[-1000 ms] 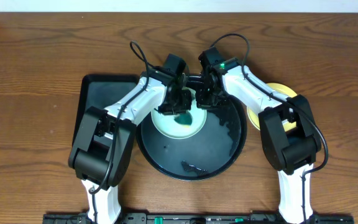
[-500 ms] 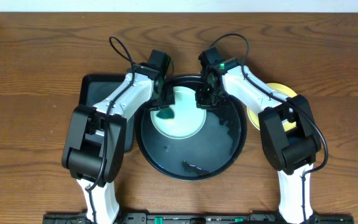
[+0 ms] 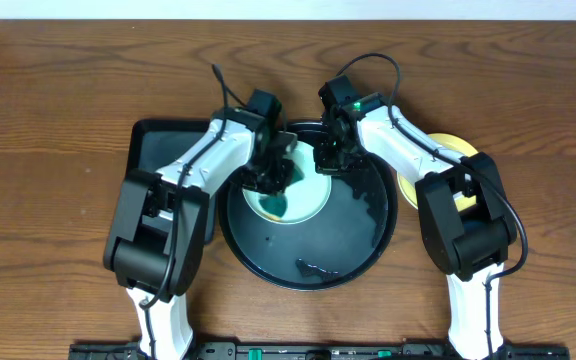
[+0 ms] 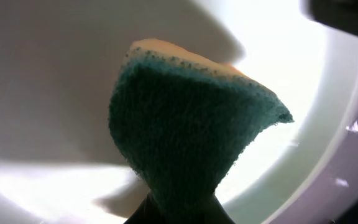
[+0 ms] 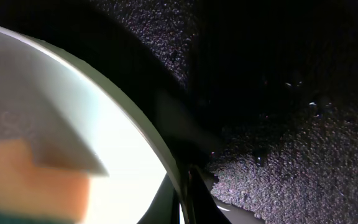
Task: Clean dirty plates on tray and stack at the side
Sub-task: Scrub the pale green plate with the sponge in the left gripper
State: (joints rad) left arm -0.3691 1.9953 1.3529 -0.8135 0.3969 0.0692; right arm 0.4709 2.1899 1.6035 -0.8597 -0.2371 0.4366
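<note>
Left end effector (image 3: 271, 186), sponge (image 4: 185, 124) on plate (image 3: 313, 199)

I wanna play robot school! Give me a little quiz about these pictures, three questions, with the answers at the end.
1. What is the left gripper holding?
A) a green sponge
B) a spoon
C) a cup

2. True or false: the mint plate lies straight on bare wood.

3. Fill in: the other plate, beside the round black tray, is coloured ____.

Key: 1 A. 2 False, it lies in the round black tray. 3 yellow.
</note>
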